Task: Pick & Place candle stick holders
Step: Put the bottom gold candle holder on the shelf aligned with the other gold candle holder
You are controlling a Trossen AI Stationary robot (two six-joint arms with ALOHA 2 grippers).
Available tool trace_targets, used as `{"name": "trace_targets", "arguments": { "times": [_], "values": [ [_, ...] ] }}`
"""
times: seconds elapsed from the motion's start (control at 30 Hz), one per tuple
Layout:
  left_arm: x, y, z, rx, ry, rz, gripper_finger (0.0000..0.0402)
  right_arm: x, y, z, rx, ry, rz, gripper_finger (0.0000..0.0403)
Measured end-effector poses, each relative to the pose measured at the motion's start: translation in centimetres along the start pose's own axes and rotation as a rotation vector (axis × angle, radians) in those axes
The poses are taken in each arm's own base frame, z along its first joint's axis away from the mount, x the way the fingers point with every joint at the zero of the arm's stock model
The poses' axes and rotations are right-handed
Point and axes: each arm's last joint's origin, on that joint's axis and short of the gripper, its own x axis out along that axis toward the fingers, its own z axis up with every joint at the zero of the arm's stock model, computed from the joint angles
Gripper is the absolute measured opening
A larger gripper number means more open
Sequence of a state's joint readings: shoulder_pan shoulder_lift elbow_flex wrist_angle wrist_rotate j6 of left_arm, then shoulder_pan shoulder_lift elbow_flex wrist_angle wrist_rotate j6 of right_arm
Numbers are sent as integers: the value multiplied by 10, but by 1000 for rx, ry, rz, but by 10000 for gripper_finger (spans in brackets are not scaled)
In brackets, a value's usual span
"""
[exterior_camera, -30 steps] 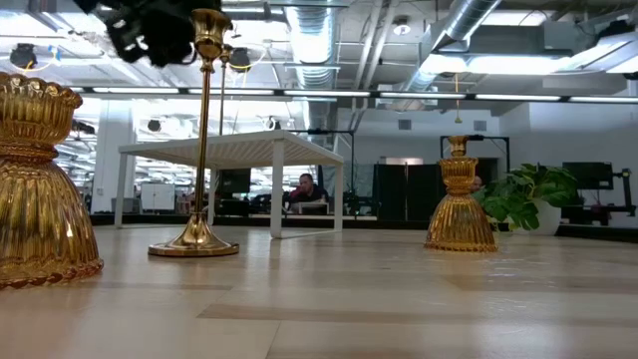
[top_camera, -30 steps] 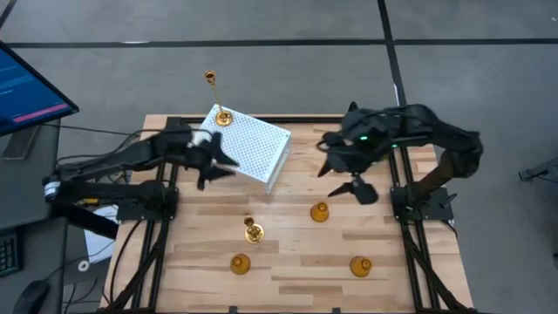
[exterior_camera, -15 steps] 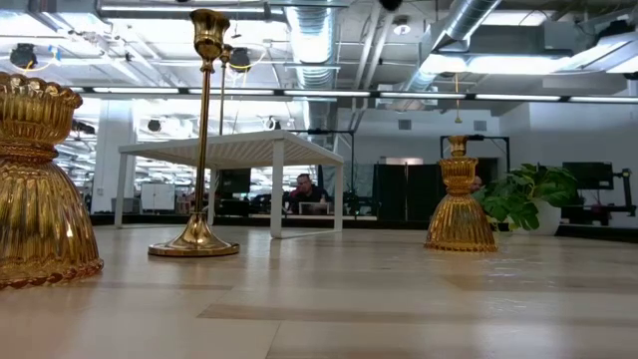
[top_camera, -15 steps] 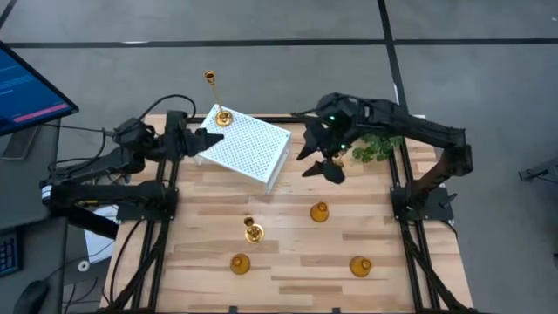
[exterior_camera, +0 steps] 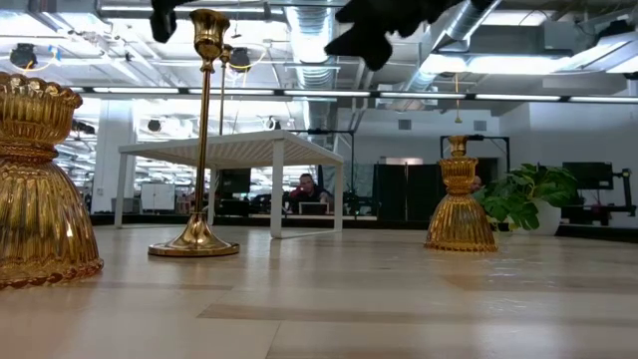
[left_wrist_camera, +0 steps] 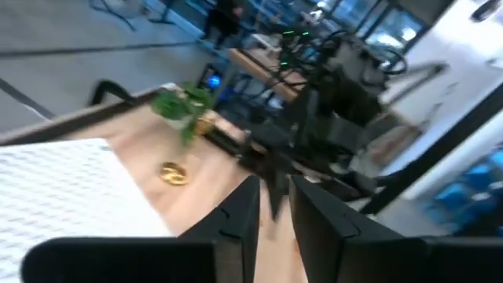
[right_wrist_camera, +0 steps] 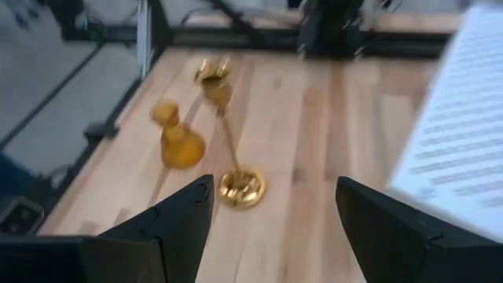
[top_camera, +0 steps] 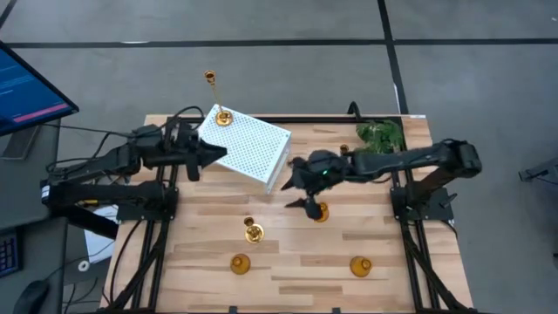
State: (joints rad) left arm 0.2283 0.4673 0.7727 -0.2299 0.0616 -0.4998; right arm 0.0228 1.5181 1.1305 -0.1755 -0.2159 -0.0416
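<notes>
Right gripper (top_camera: 301, 194): fingers spread wide, empty, over the short ribbed bell-shaped brass candle holder (top_camera: 320, 212).
Left gripper (top_camera: 220, 154): fingers narrow, empty, beside the white perforated platform (top_camera: 253, 144).

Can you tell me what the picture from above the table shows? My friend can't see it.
Two dark robot arms reach over a wooden table. The right claw, open and empty, hovers near a short gold candle holder. The left claw sits by a white perforated stand, which carries one tall gold holder; more gold holders stand lower down.

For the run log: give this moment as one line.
left gripper: empty, by white rack | right gripper: open, above short candle holder | tall candle holder: on rack | plant: back right
</notes>
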Motion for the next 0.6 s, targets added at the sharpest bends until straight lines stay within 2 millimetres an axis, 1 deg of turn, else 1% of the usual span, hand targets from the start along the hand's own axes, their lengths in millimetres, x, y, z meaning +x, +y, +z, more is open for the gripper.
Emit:
{"name": "trace_targets", "arguments": {
  "times": [0.17, 0.33, 0.43, 0.5, 0.6],
  "values": [
    [-19, 2, 1, 96, -55, 98, 44, 34, -1, -7, -10, -45, 104, 258],
    [-36, 1, 4, 156, -119, 124, 18, 54, -1, -10, -50, -92, 137, 258],
    [-42, 0, 5, 161, -142, 115, 6, 63, -2, -15, -51, -82, 139, 258],
    [-43, 0, 5, 161, -144, 114, 6, 70, -1, -19, -54, -79, 131, 258],
    [-44, 0, 4, 176, -136, 112, 8, 87, 1, -28, -46, -72, 128, 258]
  ]
}}
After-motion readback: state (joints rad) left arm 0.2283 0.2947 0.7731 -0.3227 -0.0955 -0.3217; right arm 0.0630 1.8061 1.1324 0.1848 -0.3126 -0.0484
